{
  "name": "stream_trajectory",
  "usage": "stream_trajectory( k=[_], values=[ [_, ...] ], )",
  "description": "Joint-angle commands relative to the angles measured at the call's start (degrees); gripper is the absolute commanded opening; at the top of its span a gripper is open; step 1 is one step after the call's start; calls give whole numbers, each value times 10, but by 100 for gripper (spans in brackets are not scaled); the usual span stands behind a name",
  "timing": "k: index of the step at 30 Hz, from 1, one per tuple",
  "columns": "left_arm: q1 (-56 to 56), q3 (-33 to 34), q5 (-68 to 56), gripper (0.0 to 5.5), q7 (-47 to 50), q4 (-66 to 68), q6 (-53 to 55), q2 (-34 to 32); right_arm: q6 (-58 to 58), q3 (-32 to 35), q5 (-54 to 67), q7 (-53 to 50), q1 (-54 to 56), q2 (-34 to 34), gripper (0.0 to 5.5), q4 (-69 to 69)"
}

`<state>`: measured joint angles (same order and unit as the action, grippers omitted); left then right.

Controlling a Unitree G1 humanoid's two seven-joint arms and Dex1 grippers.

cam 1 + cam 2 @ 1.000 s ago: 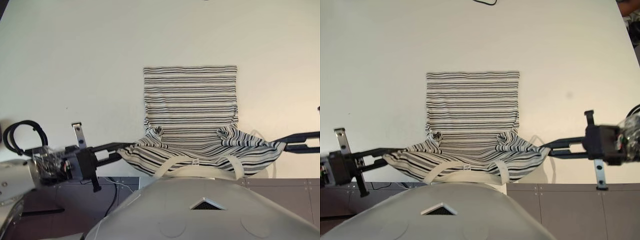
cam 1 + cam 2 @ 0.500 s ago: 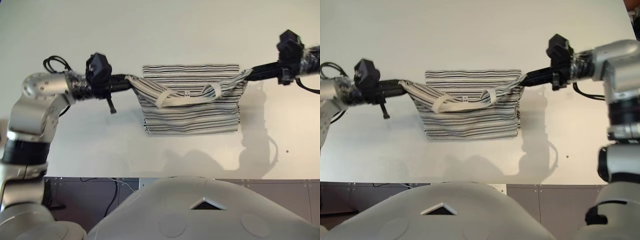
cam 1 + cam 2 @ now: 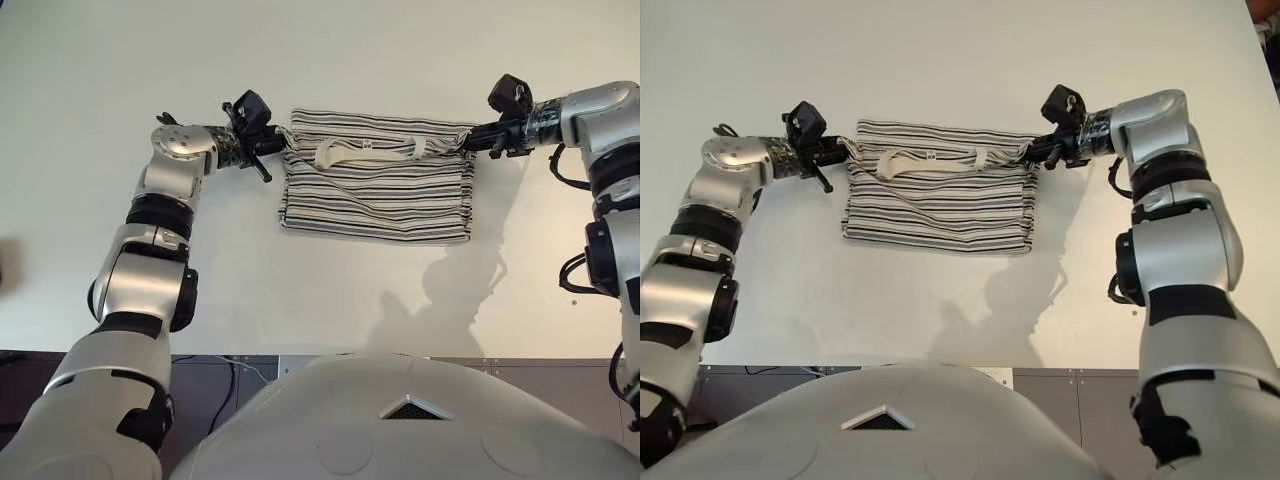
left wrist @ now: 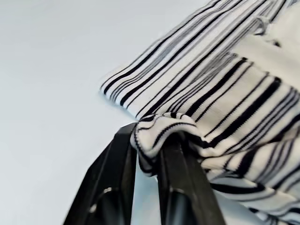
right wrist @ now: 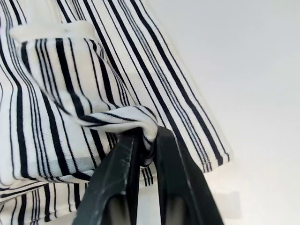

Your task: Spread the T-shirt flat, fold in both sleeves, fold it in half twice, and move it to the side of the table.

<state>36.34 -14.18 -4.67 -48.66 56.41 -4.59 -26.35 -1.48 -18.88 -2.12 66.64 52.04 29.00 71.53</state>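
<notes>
L gripper (image 3: 283,144) & R gripper (image 3: 469,143) both clamped on corners of striped T-shirt (image 3: 375,195), lying mid table (image 3: 300,60). Sleeves in, 1st half-fold looks laid; 2nd fold + move aside remain.

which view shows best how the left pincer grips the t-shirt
The left wrist view: the left pincer is shut on a bunched fold of the T-shirt, close up. The eye views show it small, at the shirt's far left corner.

table (image 3: 330,60): white, matte top | beyond its near edge: dark grey seamed panels (image 3: 1080,385)
</notes>
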Motion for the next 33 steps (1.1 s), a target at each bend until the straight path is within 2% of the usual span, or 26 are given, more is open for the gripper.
stream_trajectory(
  k=[1, 3, 8, 14, 18, 20, 21, 23, 27, 31, 33],
  values=[
    [15, 49, -6, 114, 40, 55, 7, 18, -5, 39, -2, -57, -26, -8, 108, 14],
    [28, 75, -18, 125, 49, 77, 38, 26, -22, 70, 13, -88, -34, -17, 128, 18],
    [42, 112, -22, 125, 68, 99, 85, 37, -45, 105, 17, -136, -59, -34, 128, 7],
    [76, 173, -60, 125, 109, 103, 200, 64, -119, 175, 63, -204, -69, -62, 128, -32],
    [96, 189, -61, 125, 133, 99, 250, 71, -185, 226, 106, -258, -54, -85, 128, -77],
    [97, 174, -39, 125, 134, 94, 247, 69, -188, 216, 90, -288, -60, -92, 128, -106],
    [97, 165, -27, 125, 135, 93, 244, 69, -176, 203, 73, -304, -68, -94, 128, -124],
    [95, 150, -7, 125, 137, 93, 240, 67, -88, 151, 11, -337, -94, -88, 128, -176],
    [95, 133, 21, 125, 144, 91, 215, 66, 73, 97, -64, -370, -105, -70, 128, -233],
    [138, 191, -30, 125, 160, 102, 267, 82, 214, 63, -97, -351, -103, -63, 128, -228],
    [158, 199, -31, 125, 167, 109, 277, 82, 262, 37, -122, -339, -96, -62, 128, -189]
  ],
)
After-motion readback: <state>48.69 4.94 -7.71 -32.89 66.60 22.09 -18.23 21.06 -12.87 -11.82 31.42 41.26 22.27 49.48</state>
